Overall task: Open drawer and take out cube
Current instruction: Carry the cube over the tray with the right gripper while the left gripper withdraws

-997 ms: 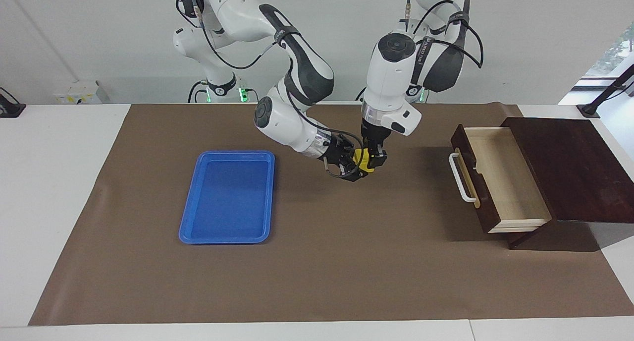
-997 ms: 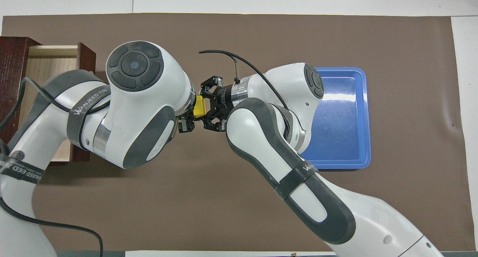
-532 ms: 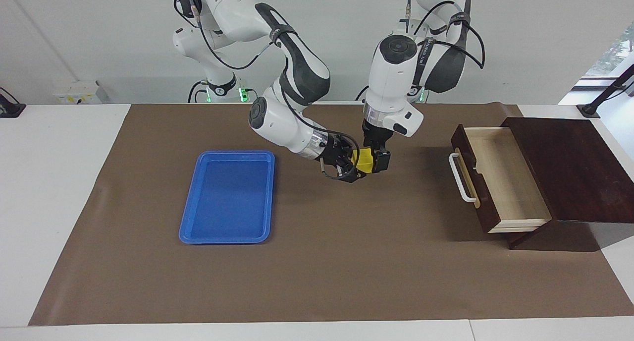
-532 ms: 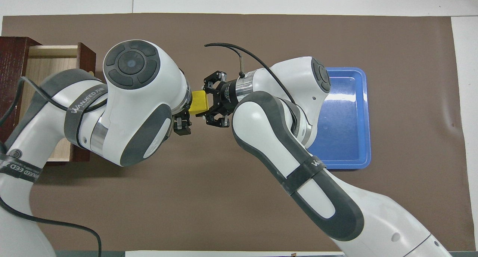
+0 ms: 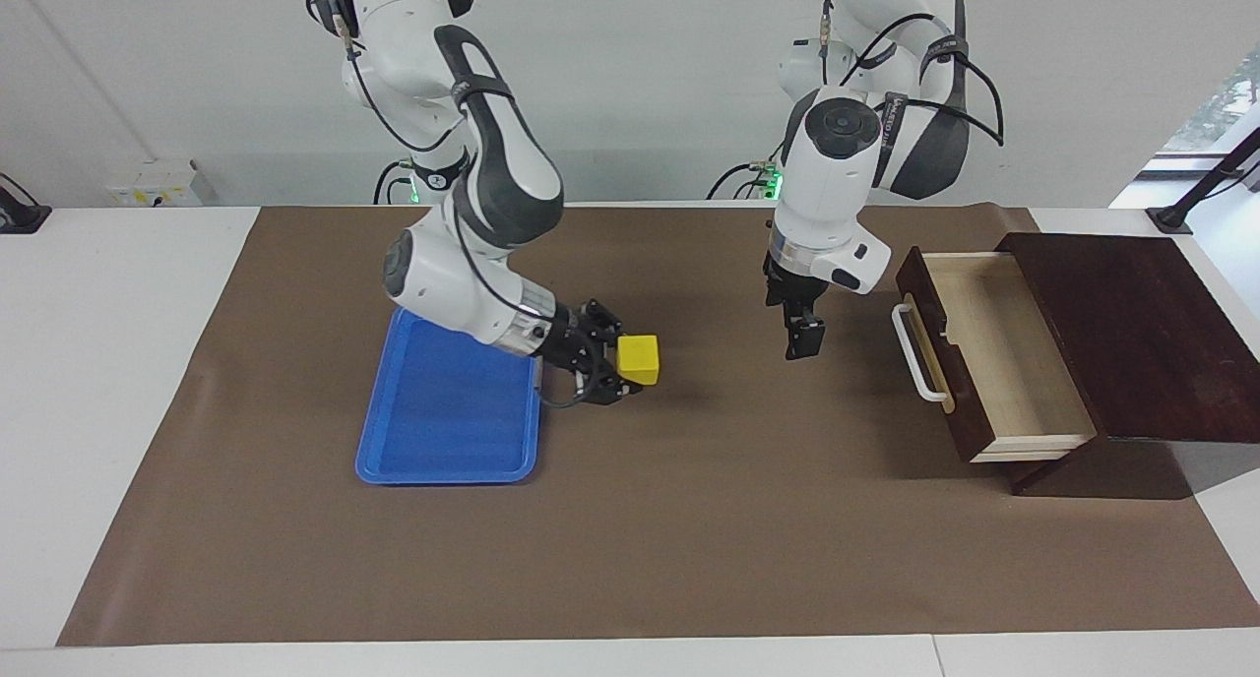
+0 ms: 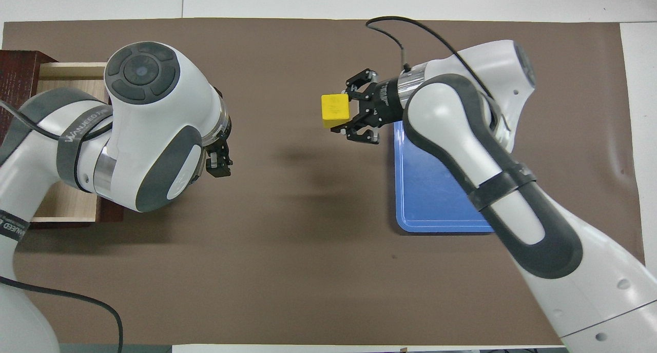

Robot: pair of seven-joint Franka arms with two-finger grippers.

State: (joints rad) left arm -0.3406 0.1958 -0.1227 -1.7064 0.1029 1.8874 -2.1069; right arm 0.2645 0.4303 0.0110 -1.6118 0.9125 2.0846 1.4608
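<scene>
Cube (image 5: 639, 359) sits clamped in the right end effector (image 5: 615, 367), raised over the brown mat beside the blue tray (image 5: 433, 431). Left end effector (image 5: 802, 338) hangs over the mat near the open drawer (image 5: 994, 362) at the left arm's edge of the surface; its finger state is unclear.

The dark brown drawer (image 5: 989, 347), pulled open with its pale interior bare, sits at the worktop's left-arm end, while the small yellow cube (image 5: 639, 359) hangs tilted above mid-worktop, gripped by the right tool (image 5: 622, 365).
</scene>
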